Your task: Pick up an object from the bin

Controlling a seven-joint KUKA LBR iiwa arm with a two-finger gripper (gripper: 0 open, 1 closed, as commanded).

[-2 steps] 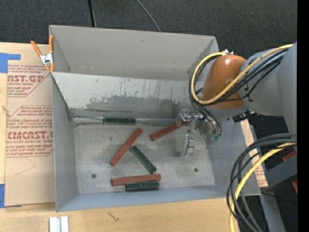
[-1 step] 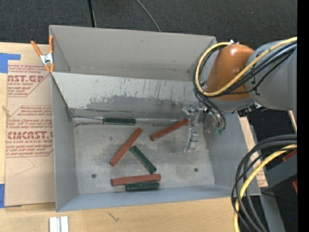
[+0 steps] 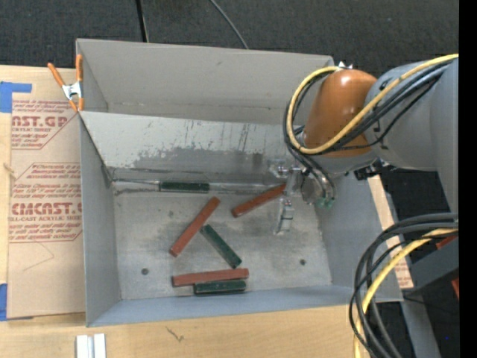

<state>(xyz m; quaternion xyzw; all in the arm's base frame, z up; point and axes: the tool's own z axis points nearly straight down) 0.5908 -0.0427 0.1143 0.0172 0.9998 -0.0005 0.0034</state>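
Observation:
My gripper (image 3: 285, 198) hangs low at the right side of the bin, open, with one fingertip toward the back wall and the other toward the front. A red-brown stick (image 3: 256, 202) lies tilted on the floor, and its right end sits between the two fingers. I cannot tell whether the fingers touch it. To the left lie a longer red-brown stick (image 3: 195, 226) and a dark green stick (image 3: 222, 246), the green one's upper end near the middle of the red-brown one.
A dark green stick (image 3: 184, 187) lies along the foot of the back wall. Near the front wall a red-brown stick (image 3: 210, 277) and a dark green one (image 3: 220, 289) lie side by side. The arm with its orange cover and yellow cables overhangs the bin's right rim.

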